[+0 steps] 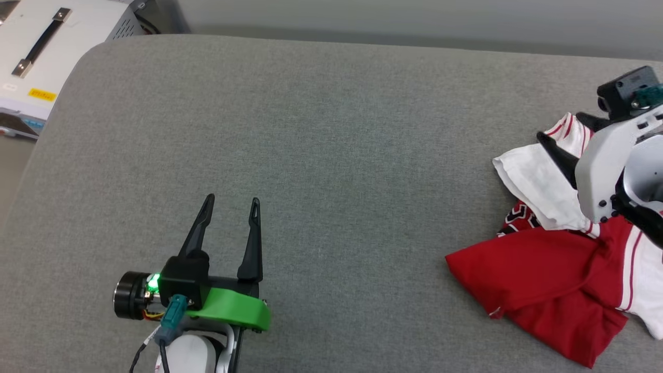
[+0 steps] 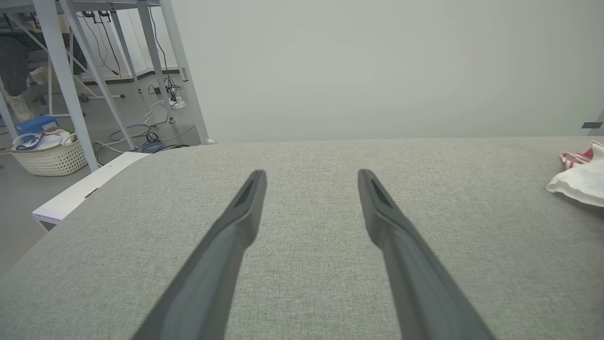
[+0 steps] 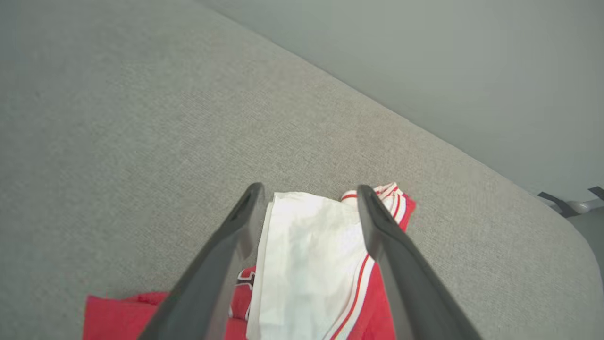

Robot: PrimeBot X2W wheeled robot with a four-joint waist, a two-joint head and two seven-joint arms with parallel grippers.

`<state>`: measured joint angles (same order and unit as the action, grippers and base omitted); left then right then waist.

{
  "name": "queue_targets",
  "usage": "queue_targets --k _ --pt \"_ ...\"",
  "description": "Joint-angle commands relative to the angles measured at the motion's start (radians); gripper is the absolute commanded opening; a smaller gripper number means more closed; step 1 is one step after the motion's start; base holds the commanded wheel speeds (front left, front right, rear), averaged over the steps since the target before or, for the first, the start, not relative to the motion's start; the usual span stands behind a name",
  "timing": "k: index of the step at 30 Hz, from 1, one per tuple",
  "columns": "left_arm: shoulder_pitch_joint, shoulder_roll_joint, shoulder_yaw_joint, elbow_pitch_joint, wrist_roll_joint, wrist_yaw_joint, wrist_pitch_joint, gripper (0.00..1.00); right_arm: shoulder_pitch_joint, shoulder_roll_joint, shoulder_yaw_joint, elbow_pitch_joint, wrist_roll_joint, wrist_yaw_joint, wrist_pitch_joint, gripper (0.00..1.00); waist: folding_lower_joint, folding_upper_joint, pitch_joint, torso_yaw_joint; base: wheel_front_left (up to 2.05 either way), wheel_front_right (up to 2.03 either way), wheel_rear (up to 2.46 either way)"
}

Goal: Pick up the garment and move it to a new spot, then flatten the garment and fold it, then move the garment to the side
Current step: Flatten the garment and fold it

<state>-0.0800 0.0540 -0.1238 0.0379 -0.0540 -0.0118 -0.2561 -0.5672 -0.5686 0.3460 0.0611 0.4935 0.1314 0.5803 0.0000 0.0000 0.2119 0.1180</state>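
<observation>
The left gripper is holding its two fingers spread above the bare grey fabric surface, while the right gripper, fingers parted, is pointing across the white sleeve of the crumpled red T-shirt lying beneath it.

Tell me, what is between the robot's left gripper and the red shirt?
Nothing at all. In the head view, the grey surface is bare from the left gripper across to the crumpled garment.
</observation>
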Motion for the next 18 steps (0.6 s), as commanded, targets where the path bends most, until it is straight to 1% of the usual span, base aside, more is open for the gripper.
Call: queue_targets --k 1,3,5,7,9,13,18 --pt "-0.022 -0.003 -0.005 -0.004 -0.013 0.007 -0.006 1.00 -0.037 -0.020 0.032 0.024 0.037 -0.001 0.068 1.00 0.0000 0.0000 0.041 0.036 0.00 0.00 0.00" --pt "-0.031 -0.003 -0.015 -0.006 -0.022 0.012 -0.006 1.00 -0.071 -0.044 0.073 0.057 0.074 -0.001 0.156 1.00 0.0000 0.0000 0.059 0.050 0.00 0.00 0.00" --pt "-0.040 -0.003 -0.025 -0.008 -0.032 0.017 -0.006 1.00 -0.102 -0.054 0.106 0.091 0.105 -0.001 0.222 1.00 0.0000 0.0000 0.079 0.063 0.00 0.00 0.00" --pt "-0.051 -0.004 -0.035 -0.009 -0.041 0.023 -0.006 1.00 -0.132 -0.068 0.143 0.120 0.111 -0.001 0.265 1.00 0.0000 0.0000 0.098 0.077 0.00 0.00 0.00" --pt "-0.063 -0.004 -0.044 -0.010 -0.049 0.028 -0.006 1.00 -0.160 -0.078 0.179 0.150 0.104 -0.001 0.286 1.00 0.0000 0.0000 0.118 0.090 0.00 0.00 0.00" --pt "-0.085 -0.004 -0.065 -0.011 -0.066 0.038 -0.006 1.00 -0.199 -0.076 0.231 0.224 0.097 -0.001 0.291 1.00 0.0000 0.0000 0.154 0.118 0.00 0.00 0.00" --pt "-0.096 -0.004 -0.079 -0.013 -0.079 0.051 -0.006 1.00 -0.195 -0.071 0.293 0.346 0.099 -0.001 0.288 1.00 0.0000 0.0000 0.182 0.137 0.00 0.00 0.00"
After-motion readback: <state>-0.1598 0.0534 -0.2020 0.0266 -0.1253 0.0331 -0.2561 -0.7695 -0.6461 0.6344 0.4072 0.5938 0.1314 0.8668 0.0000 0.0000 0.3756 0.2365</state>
